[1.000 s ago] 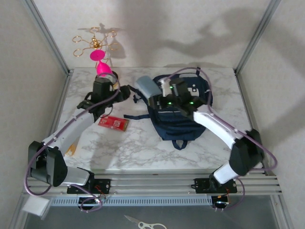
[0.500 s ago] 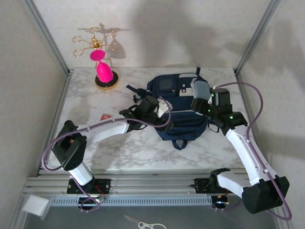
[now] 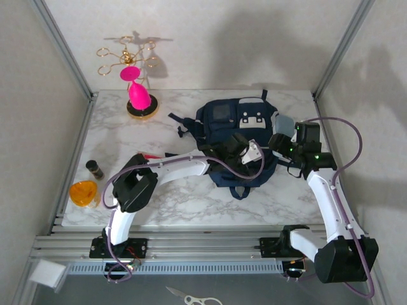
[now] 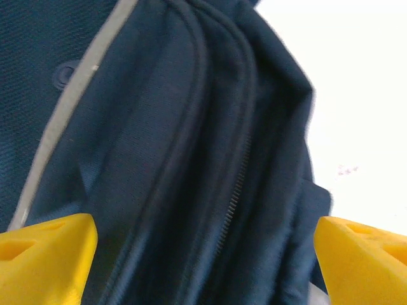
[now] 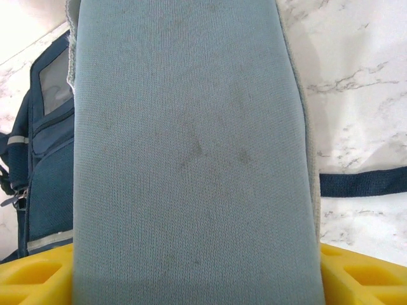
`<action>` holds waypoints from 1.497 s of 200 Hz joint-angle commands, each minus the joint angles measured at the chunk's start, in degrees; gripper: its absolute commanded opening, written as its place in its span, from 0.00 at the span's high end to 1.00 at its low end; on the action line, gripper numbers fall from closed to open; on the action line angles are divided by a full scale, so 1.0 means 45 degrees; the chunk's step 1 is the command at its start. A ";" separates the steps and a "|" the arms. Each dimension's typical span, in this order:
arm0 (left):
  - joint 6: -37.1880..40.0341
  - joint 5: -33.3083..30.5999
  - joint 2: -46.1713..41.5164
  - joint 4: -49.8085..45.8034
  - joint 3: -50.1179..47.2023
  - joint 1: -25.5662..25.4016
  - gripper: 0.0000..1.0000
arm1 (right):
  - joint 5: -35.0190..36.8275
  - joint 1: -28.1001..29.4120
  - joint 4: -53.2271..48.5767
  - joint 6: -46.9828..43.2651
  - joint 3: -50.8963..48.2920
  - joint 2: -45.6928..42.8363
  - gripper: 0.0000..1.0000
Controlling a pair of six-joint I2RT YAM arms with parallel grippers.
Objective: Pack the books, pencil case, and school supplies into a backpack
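Clamps pencil case (image 5: pixel 191 146) in right gripper (image 5: pixel 194 273), at right edge of backpack (image 3: pixel 219 127). Hangs left gripper (image 4: pixel 203 251) over backpack zipper (image 4: pixel 235 190), fingers (image 4: pixel 44 254) wide apart, nothing between. Shows backpack flat on table (image 3: pixel 191 197), orange piece (image 3: pixel 82 190) near table's left edge.

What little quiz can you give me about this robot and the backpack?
1. True or false: the pencil case is clamped in the right jaws.
2. Which lies nearest the left edge of the table: A) backpack, B) orange piece, C) pencil case?
3. Fill in: the left jaws hang open over the backpack's ____.
Key: 1 true; 2 B; 3 zipper.
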 commanded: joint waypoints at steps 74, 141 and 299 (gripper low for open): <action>-0.0226 0.0247 0.1580 -0.0609 0.2468 0.1140 0.27 | -0.1056 -0.0114 0.0740 0.0208 -0.0475 -0.0061 0.28; 0.0195 0.0429 0.1600 -0.1989 0.3312 0.0978 0.27 | -0.1186 -0.0147 0.0903 0.0227 -0.0574 0.0039 0.28; -0.2227 -0.1710 0.0455 -0.0668 0.4435 0.1076 1.00 | 0.0230 -0.0216 -0.2019 0.1651 -0.0621 -0.1965 0.33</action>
